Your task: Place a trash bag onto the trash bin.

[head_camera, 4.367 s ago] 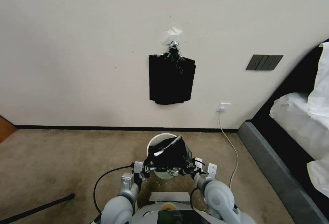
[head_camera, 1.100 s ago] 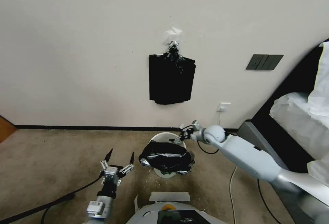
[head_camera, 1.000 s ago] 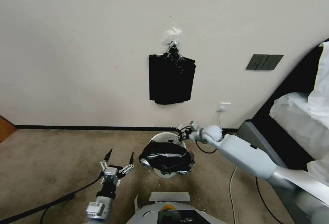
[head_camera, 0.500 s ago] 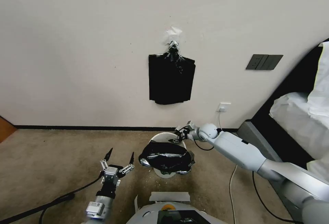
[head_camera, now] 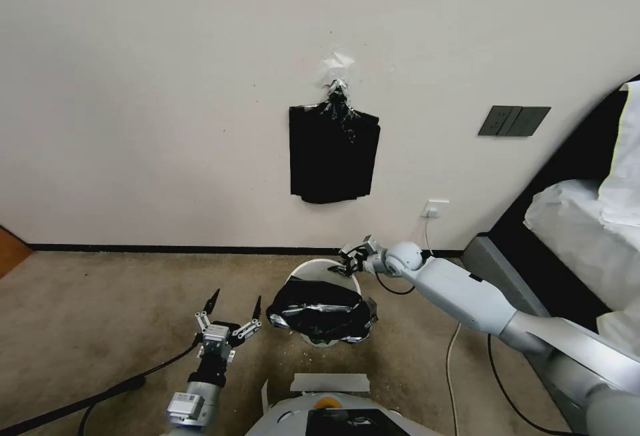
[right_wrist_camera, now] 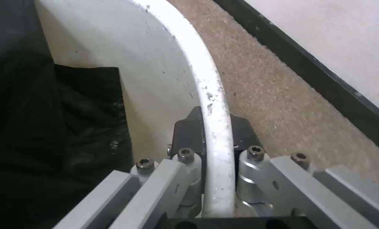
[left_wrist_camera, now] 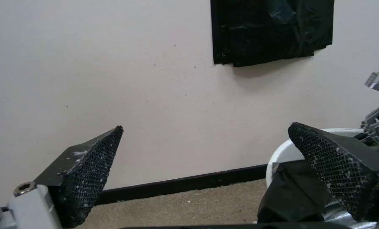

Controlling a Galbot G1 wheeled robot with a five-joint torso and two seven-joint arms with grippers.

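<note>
**Right gripper clamped on the bin rim, bag half draped**

Right gripper (head_camera: 345, 267) is pinching the far rim of the trash bin (head_camera: 319, 265), up by the wall side. From the right wrist camera you can see one finger inside the white wall and one outside, with the rim (right_wrist_camera: 213, 105) squeezed between them, so it's closed on the bin (right_wrist_camera: 155, 63) itself.

The trash bag (head_camera: 320, 313) sits crumpled over the near half of the bin, hanging down the front. The far part of the opening is bare white, so the bag isn't around the whole rim.

Left gripper (head_camera: 232, 307) is off to the left of the bin, above the carpet (head_camera: 100, 316), fingers spread wide and holding nothing. A stack of black bags (head_camera: 333, 155) hangs on the wall above.
</note>
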